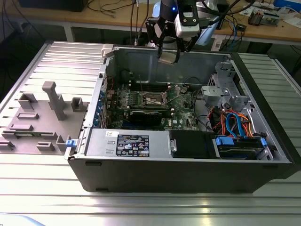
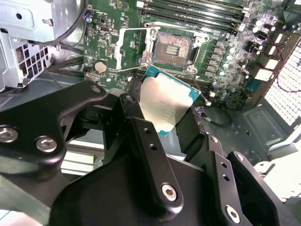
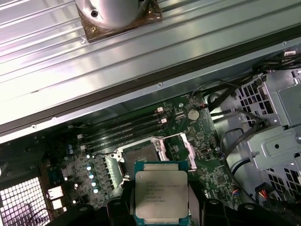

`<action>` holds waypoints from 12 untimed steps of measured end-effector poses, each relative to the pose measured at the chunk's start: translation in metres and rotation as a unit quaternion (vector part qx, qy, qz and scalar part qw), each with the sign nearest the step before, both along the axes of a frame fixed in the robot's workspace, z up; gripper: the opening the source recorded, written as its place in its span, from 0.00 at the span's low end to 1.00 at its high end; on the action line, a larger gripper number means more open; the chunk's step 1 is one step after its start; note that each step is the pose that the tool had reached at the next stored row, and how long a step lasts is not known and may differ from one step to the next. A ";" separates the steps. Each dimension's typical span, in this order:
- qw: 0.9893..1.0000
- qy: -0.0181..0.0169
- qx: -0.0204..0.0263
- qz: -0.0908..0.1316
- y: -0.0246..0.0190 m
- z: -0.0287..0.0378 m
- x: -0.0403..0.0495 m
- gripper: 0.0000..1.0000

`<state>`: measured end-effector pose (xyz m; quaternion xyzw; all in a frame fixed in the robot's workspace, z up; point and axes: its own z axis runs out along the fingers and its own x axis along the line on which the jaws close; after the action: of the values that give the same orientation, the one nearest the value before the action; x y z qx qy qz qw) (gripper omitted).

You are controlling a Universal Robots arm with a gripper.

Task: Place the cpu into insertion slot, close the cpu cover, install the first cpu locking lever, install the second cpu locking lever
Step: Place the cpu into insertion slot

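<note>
Four task steps, none complete yet. Open computer case (image 1: 141,165) lies on ribbed table (image 1: 47,197), green motherboard (image 1: 183,101) inside. On board, insertion slot (image 2: 173,48) bare, contacts exposed. Beside it, cpu cover (image 2: 134,47) swung open. Judged left: seating chip, closing cover, both latching steps. Held in air above board, near slot but not touching: cpu (image 2: 164,103), tilted in second wrist view. Arm reaches down over case's far wall, claw (image 1: 168,51) clenched on cpu edges.
</note>
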<state>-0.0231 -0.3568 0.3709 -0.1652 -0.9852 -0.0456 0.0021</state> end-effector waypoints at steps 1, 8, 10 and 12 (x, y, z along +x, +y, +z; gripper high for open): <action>1.000 0.000 0.000 -0.002 0.0000 0.0000 0.0000 0.54; 1.000 0.000 0.000 -0.026 0.0000 0.0000 -0.0001 0.54; 0.999 0.000 0.000 -0.033 0.0000 0.0000 -0.0001 0.54; 0.999 0.000 0.000 -0.038 0.0000 0.0000 -0.0001 0.54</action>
<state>-0.0232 -0.3568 0.3709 -0.2027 -0.9782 -0.0456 0.0004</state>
